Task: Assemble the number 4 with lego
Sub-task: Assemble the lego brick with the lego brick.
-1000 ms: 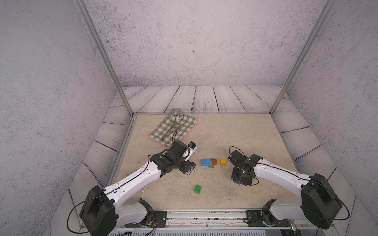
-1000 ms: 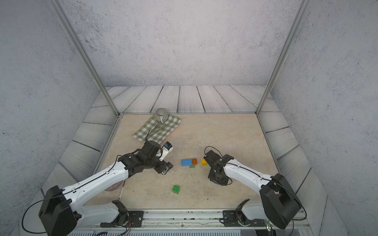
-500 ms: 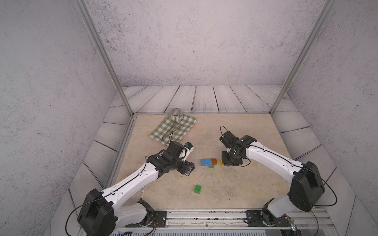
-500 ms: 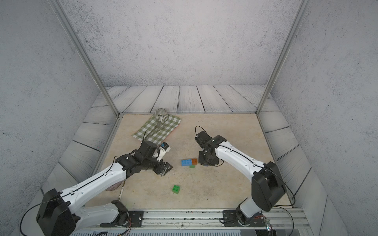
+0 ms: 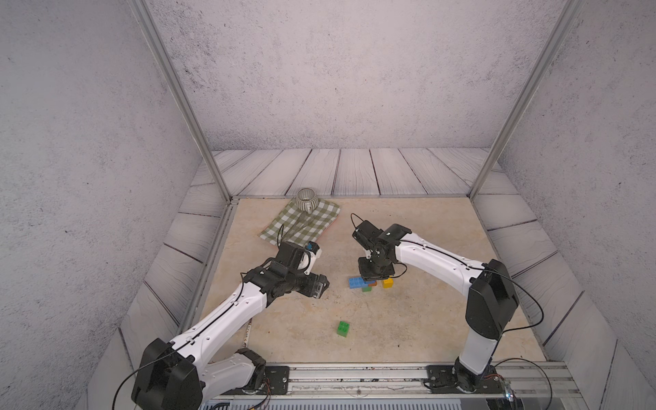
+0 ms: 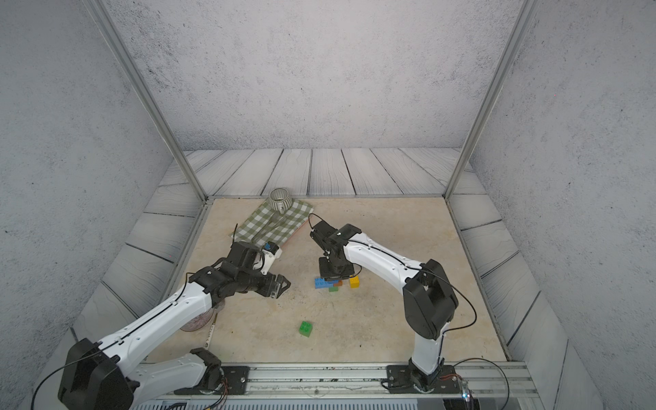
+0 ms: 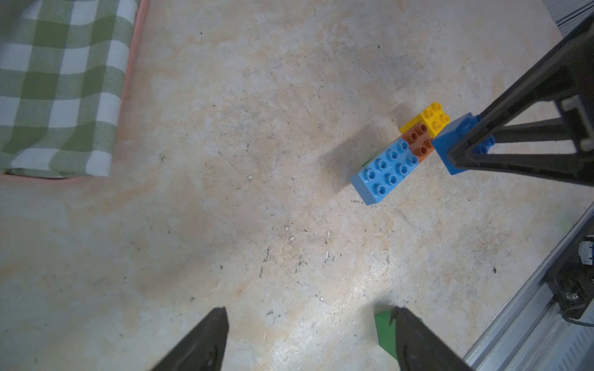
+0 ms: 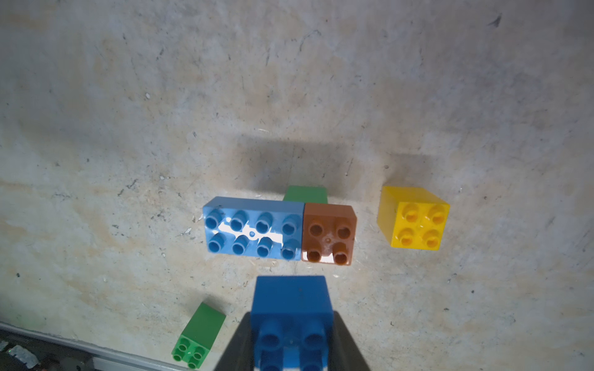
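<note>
Near joined bricks (image 8: 257,218): right fingers (image 8: 236,350) grasping dark blue brick (image 8: 291,302); left fingers (image 7: 205,340) released; checked cloth (image 5: 301,223), cup (image 5: 306,200) behind.

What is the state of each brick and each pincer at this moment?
left pincer: open, empty.
right pincer: shut on dark blue brick.
light blue brick: studs up, touching orange-brown brick.
yellow brick: studs up, standing apart.
second green brick: partly hidden behind those two.
loose green brick: lying alone, untouched.
cup: on the checked cloth.
</note>
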Controlling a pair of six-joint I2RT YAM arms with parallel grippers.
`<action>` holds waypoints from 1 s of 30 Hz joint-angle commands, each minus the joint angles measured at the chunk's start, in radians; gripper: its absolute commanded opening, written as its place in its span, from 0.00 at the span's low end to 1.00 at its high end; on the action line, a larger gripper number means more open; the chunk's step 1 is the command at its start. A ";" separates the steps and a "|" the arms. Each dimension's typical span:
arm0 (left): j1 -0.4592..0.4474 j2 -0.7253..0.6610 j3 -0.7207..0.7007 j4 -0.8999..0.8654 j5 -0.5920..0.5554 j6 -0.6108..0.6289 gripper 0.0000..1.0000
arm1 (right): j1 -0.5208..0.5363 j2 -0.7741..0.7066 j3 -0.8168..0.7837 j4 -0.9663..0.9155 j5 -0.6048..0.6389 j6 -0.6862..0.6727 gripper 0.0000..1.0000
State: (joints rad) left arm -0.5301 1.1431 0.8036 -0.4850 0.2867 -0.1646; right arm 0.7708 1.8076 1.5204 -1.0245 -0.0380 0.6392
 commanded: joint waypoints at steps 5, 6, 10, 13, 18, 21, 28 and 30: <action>0.016 -0.009 -0.015 -0.002 0.025 -0.007 0.84 | 0.001 0.060 0.056 -0.049 -0.002 -0.033 0.25; 0.016 -0.008 -0.015 -0.001 0.026 -0.007 0.83 | 0.001 0.067 0.060 -0.049 0.000 -0.035 0.25; 0.018 -0.006 -0.015 0.000 0.027 -0.007 0.83 | 0.001 0.089 0.075 -0.056 0.011 -0.046 0.25; 0.018 -0.005 -0.015 0.004 0.027 -0.007 0.83 | 0.002 0.094 0.080 -0.059 0.028 -0.048 0.25; 0.018 -0.003 -0.015 0.003 0.026 -0.005 0.83 | 0.001 0.111 0.079 -0.058 0.033 -0.046 0.25; 0.019 -0.003 -0.015 0.001 0.025 -0.005 0.83 | -0.001 0.114 0.074 -0.050 0.039 -0.043 0.25; 0.019 -0.005 -0.015 0.002 0.021 -0.003 0.83 | 0.000 0.136 0.069 -0.035 0.039 -0.038 0.25; 0.019 -0.006 -0.015 0.003 0.022 -0.003 0.83 | -0.001 0.141 0.071 -0.035 0.040 -0.039 0.25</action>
State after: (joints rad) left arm -0.5179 1.1431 0.8001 -0.4820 0.3042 -0.1658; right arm 0.7704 1.9224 1.5791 -1.0508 -0.0212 0.6014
